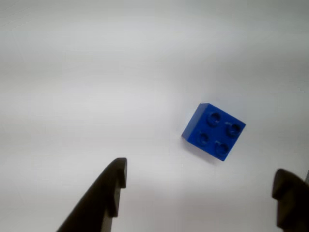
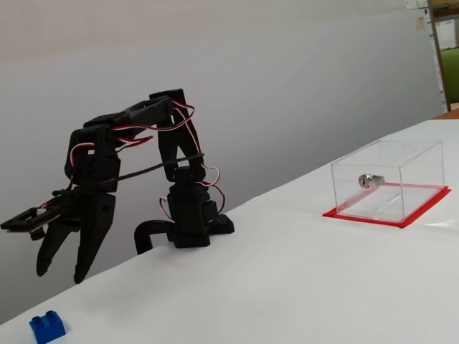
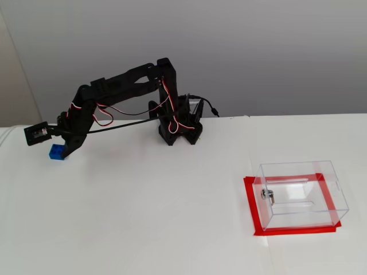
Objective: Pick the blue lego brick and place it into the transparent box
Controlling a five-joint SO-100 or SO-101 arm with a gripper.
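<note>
The blue lego brick point(image 1: 214, 130) lies flat on the white table and shows four studs in the wrist view. My gripper point(image 1: 202, 169) is open, its two dark fingers wide apart at the bottom of that view, with the brick ahead of the gap and untouched. In a fixed view the gripper point(image 2: 63, 274) hangs fingers-down a little above the table, just behind the brick point(image 2: 47, 326). In the other fixed view the brick point(image 3: 57, 152) sits at the far left, right beside the gripper point(image 3: 66, 151). The transparent box point(image 2: 387, 179) point(image 3: 298, 195) with its red base rim stands far right, empty.
The arm's base point(image 2: 190, 222) point(image 3: 180, 129) stands at the table's back edge. A silver lock cylinder point(image 2: 369, 180) point(image 3: 267, 195) sits on one box wall. White tabletop point(image 3: 172, 206) stretches between the brick and the box. The brick lies near the table's left edge.
</note>
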